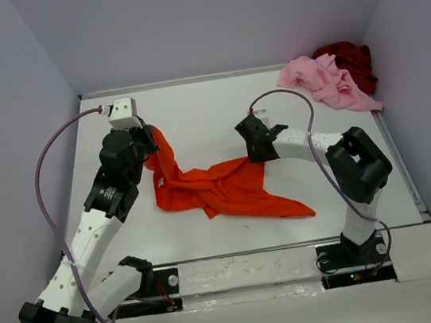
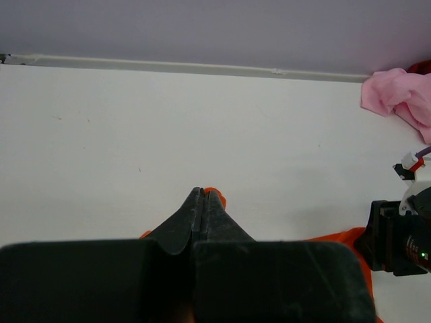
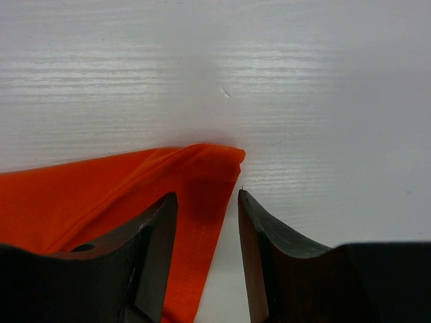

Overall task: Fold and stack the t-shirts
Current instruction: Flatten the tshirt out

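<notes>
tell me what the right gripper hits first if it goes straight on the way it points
Most likely the corner of the orange t-shirt, lying between the open fingers of the right gripper, then the table under it. Depth is unclear from the wrist view.

Robotics lab test cell: my left arm and right arm stand bolted at the near edge of a white surface, boxed in by plain lavender-grey walls, purple cables looping along each arm.
</notes>
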